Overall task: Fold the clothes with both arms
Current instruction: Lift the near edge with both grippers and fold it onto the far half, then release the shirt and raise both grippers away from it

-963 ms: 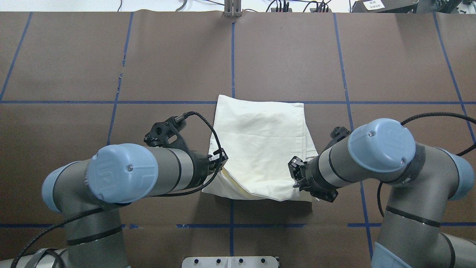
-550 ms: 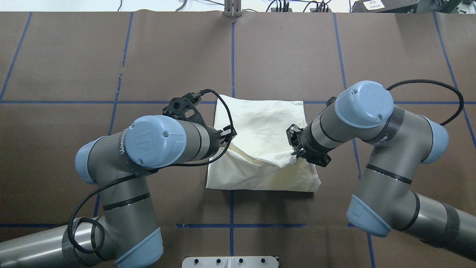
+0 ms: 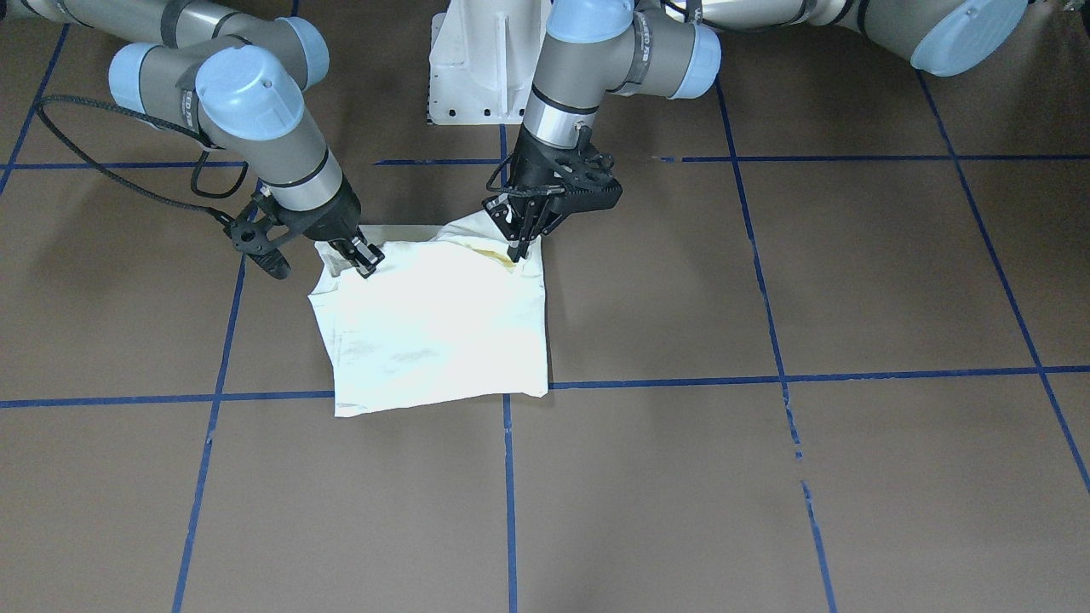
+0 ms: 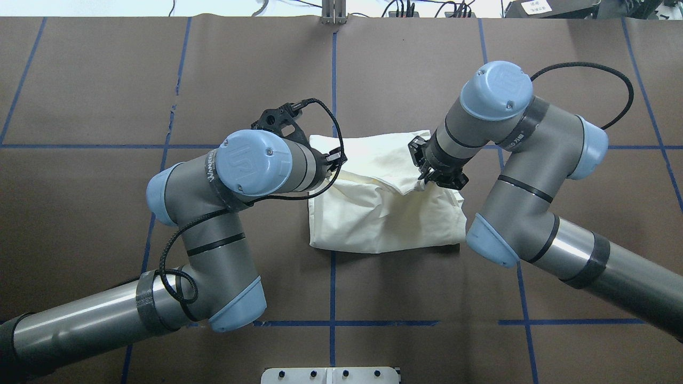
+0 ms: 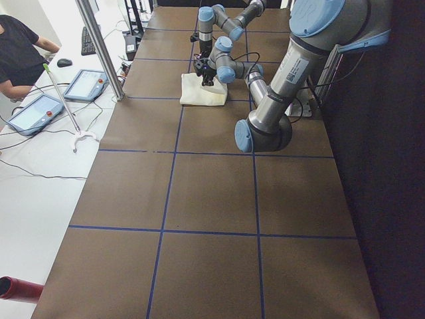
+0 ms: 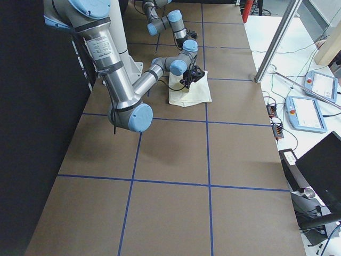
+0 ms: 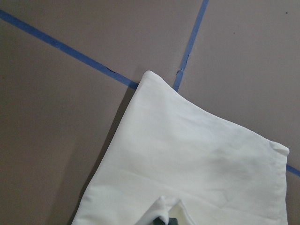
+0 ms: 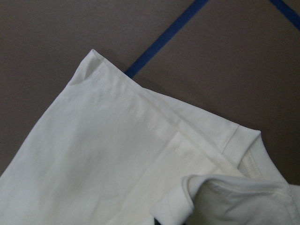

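One camera is looking down on the desk [image 4: 106, 80] from behind the white base [image 4: 331, 375]; another is facing that base from across, steeply down. Two are looking along the desk from its far ends. Both wrist cameras are peering closely at the shirt [image 7: 187, 154], which every view is sharing.

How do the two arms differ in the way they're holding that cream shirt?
The right arm points steeply down at the shirt, while the left arm leans at a slant. The left arm's jaws pinch the edge on the robot's left, the right arm's the opposite edge. Both have jaws shut on a raised fold of cloth.
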